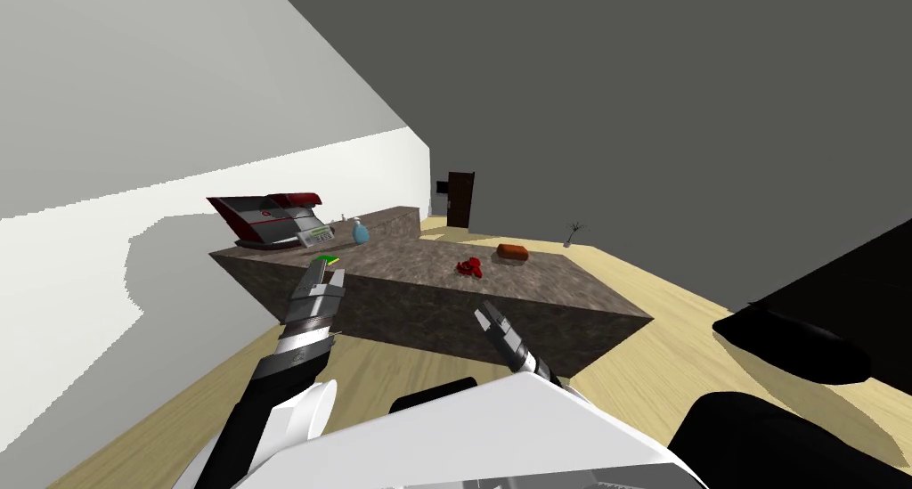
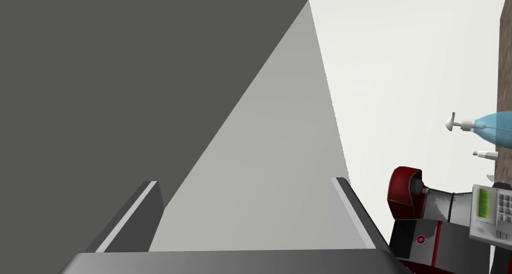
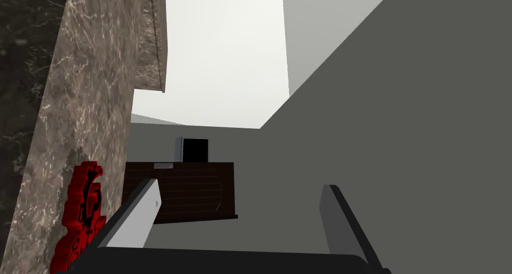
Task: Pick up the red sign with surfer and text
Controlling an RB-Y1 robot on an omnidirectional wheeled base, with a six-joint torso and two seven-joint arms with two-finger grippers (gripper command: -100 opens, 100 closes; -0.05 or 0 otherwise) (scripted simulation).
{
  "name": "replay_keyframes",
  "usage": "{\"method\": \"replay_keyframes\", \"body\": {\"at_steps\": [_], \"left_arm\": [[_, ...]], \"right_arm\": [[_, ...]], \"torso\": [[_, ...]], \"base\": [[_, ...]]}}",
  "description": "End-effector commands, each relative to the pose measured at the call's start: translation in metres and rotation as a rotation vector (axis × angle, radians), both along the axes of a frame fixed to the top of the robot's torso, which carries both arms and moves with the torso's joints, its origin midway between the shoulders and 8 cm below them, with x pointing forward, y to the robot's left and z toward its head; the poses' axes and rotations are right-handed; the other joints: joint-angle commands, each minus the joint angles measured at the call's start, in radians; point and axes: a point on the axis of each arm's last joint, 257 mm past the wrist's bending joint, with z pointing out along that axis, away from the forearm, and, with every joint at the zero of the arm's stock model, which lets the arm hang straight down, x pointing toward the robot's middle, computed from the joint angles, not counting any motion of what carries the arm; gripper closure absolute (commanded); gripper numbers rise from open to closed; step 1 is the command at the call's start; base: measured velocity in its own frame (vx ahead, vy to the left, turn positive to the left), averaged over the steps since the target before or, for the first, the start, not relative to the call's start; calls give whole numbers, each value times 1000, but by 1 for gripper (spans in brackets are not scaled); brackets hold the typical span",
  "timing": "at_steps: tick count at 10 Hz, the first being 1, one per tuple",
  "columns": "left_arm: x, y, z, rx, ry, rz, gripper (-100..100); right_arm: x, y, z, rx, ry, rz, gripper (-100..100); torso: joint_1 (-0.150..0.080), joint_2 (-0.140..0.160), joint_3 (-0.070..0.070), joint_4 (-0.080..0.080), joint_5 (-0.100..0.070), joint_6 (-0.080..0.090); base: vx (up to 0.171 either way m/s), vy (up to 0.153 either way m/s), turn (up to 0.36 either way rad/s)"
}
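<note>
Red sign (image 1: 469, 266) on counter (image 1: 552, 283), near, ahead of right gripper (image 1: 485, 312); 2 fingers spread, empty.

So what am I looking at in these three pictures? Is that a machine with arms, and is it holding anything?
It is a two-armed robot in a simulated house. The wide picture comes from a camera on its head, looking down at its own arms and a brown stone-patterned counter. The other two come from cameras on its hands, each looking along that arm's gripper. On the counter lie a small red sign, an orange-brown block, a blue pump bottle, a small green thing and a red and grey machine with a keypad. The left gripper hovers near that machine. The right gripper is in front of the counter, close to the red sign. Both grippers are open and hold nothing.
</note>
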Motion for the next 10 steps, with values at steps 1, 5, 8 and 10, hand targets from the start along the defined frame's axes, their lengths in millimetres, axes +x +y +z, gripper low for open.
{"method": "replay_keyframes", "body": {"at_steps": [1,5,8,10], "left_arm": [[0,0,0,0,0,0,0],[0,0,0,0,0,0,0],[0,0,0,0,0,0,0],[0,0,0,0,0,0,0]], "right_arm": [[-10,3,-14,-29,40,34,-100],[-44,7,-63,-78,187,111,-100],[-66,3,-88,-119,268,156,-100],[-87,-1,-112,-151,347,191,-100]], "torso": [[0,0,0,0,0,0],[0,-1,0,0,0,0],[0,-3,-1,0,0,0],[0,-3,-1,0,0,0]], "base": [[-48,-2,109],[-41,5,183],[-17,9,121],[-18,16,190]]}}
